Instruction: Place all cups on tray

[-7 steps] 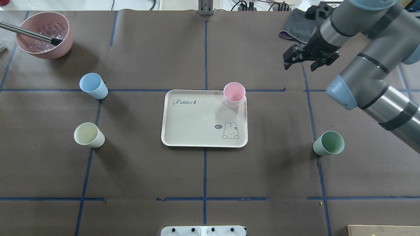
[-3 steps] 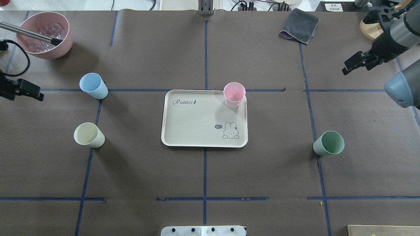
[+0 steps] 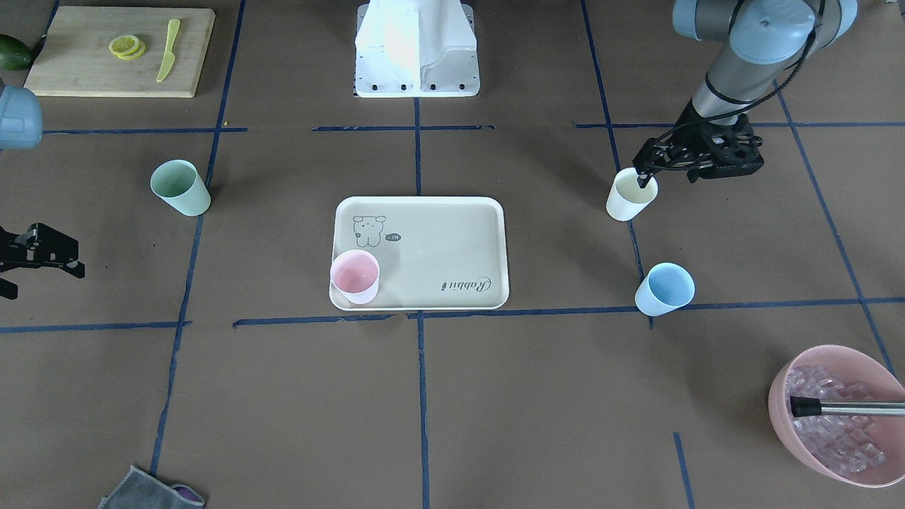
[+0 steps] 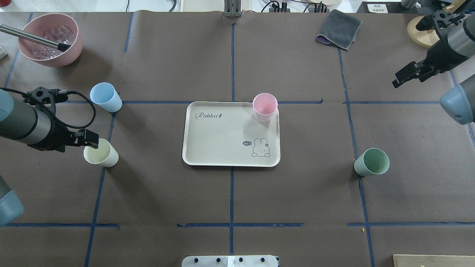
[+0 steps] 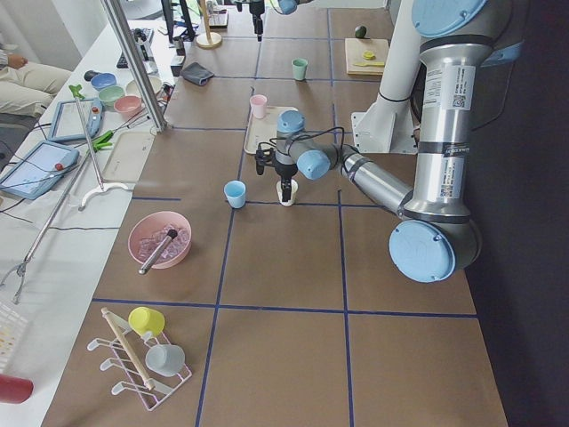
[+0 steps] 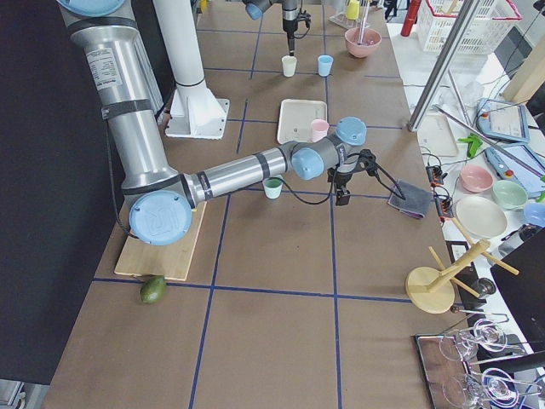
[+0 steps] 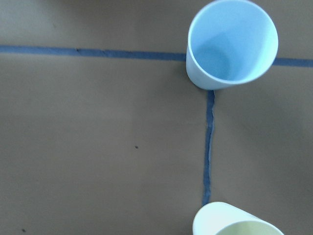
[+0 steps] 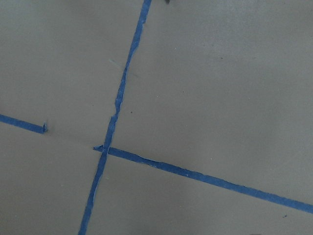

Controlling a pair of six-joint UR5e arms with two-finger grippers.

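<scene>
Starting at the left gripper (image 4: 92,144): pointed down, tips right at the rim of the cream cup (image 4: 101,152), on the cup's side away from the tray (image 4: 222,141). Wide open, with no hold on the cup. Just beyond this gripper, farther from the robot: the blue cup (image 4: 105,97), upright by a crossing of blue tape (image 4: 167,102), apart from the cream one. Farther the same way, well off: a pink bowl (image 4: 50,39) of ice cubes (image 4: 55,35), a metal handle (image 4: 31,37) resting in it. Inward from the left gripper, at the table's middle: the tray, with the pink cup (image 4: 265,107) upright in its far corner, on the side away from this gripper.

Over to the right gripper (image 3: 39,277): fingers spread apart, nothing between them, hanging above bare brown paper (image 4: 297,193) and tape lines. Nearer the robot and a little inward from it: the green cup (image 4: 371,162), upright on the table, well apart. Farther inward: the tray, also well apart. Away from the robot and inward: a folded grey cloth (image 4: 339,29). Back toward the robot's side from this gripper: a wooden cutting board (image 3: 117,51) with lemon slices (image 3: 127,47) and a small yellow-green knife (image 3: 168,49).
</scene>
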